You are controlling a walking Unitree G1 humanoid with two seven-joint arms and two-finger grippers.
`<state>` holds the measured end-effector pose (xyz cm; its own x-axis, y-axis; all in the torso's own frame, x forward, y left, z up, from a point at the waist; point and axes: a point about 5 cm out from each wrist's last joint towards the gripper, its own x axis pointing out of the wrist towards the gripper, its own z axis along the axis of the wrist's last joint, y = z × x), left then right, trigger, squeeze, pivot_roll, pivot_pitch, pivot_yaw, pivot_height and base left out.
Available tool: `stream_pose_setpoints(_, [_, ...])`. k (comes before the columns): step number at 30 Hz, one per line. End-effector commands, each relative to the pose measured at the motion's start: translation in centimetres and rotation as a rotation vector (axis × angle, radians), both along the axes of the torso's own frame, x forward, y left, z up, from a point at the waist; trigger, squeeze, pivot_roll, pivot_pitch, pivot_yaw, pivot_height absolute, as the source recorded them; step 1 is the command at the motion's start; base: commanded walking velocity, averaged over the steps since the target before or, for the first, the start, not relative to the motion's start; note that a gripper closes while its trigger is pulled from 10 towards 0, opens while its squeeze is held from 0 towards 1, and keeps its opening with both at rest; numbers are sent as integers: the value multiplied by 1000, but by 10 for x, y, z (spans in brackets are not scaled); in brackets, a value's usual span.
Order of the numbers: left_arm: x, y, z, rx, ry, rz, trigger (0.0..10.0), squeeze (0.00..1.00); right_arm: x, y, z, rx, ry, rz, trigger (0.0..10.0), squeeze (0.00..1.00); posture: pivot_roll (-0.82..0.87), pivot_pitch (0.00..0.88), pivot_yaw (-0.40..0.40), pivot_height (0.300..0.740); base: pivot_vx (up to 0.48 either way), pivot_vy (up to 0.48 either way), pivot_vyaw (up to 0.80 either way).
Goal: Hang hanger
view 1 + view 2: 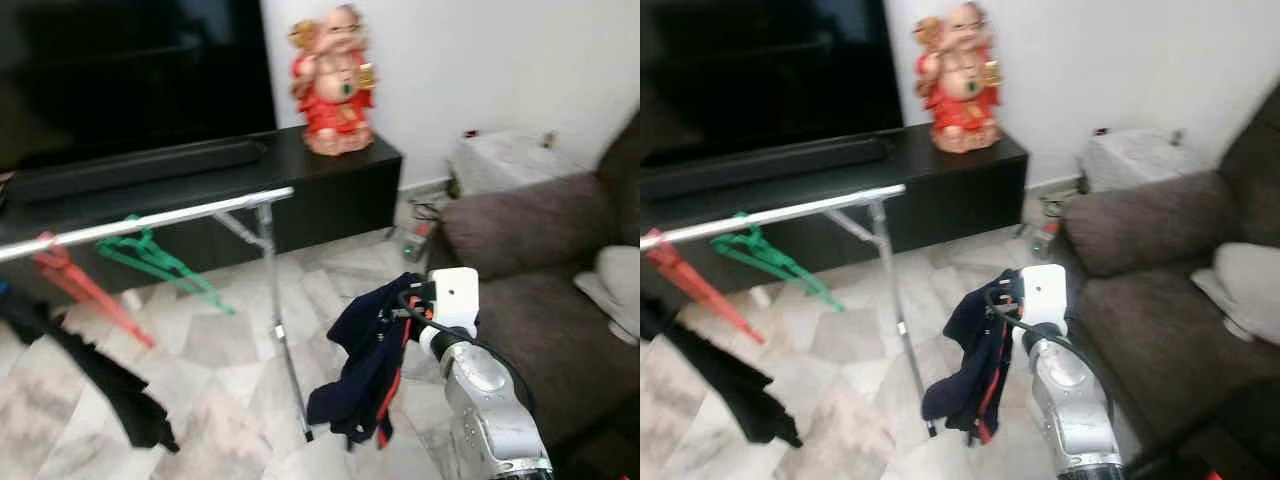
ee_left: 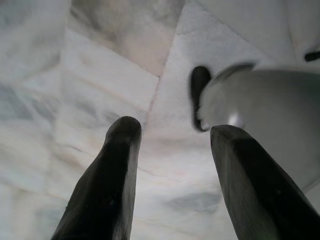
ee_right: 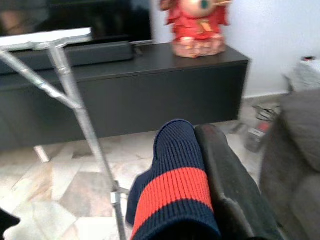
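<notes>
Your right tool, arm raised forward, grips a navy red-striped knit garment beside the silver metal rail; your left tool hangs open.

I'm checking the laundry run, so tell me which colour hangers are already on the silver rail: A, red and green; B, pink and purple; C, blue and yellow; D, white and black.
A: a red hanger and a green hanger hang from the silver rail, while the right gripper holds a navy garment with a red stripe beside the rack.
</notes>
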<state>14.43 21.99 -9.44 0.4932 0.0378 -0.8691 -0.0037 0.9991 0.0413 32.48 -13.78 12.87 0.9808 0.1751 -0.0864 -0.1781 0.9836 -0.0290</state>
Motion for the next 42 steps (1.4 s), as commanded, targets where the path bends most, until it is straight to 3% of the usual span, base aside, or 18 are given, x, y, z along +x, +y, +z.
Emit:
stream_pose_setpoints(1, [-10, 7, -2, 13, 28, 12, 10000, 0, 1, 14, 6, 13, -29, 42, 10000, 0, -3, 44, 42, 740, 0, 0, 800])
stream_pose_setpoints(13, [-9, 8, -2, 22, 23, 23, 10000, 0, 0, 5, -2, 34, -1, -11, 10000, 0, 3, 48, 38, 740, 0, 0, 666])
stream_pose_setpoints(15, [-8, 7, -2, 21, 21, 27, 10000, 0, -3, -11, -21, 23, 83, -133, 10000, 0, 4, 47, 32, 740, 0, 0, 0])
stream_pose_setpoints(18, [-8, 7, -2, 21, 20, 30, 10000, 0, -5, -21, -34, 25, 154, -209, 10000, 0, 4, 47, 31, 740, 0, 0, 0])
stream_pose_setpoints(21, [-8, 6, -2, 19, 20, 40, 10000, 0, -13, -31, -53, 91, 250, -302, 10000, 0, 7, 50, 31, 740, 0, 0, 0])
stream_pose_setpoints(32, [-10, 7, -2, 17, 24, 54, 10000, 0, -9, -20, -48, 95, 225, -262, 10000, 0, 11, 53, 34, 740, 0, 0, 0])
stream_pose_setpoints(42, [-11, 8, -2, 18, 28, 52, 10000, 0, -9, -13, -46, 83, 205, -221, 10000, 0, 17, 58, 35, 740, 0, 279, 0])
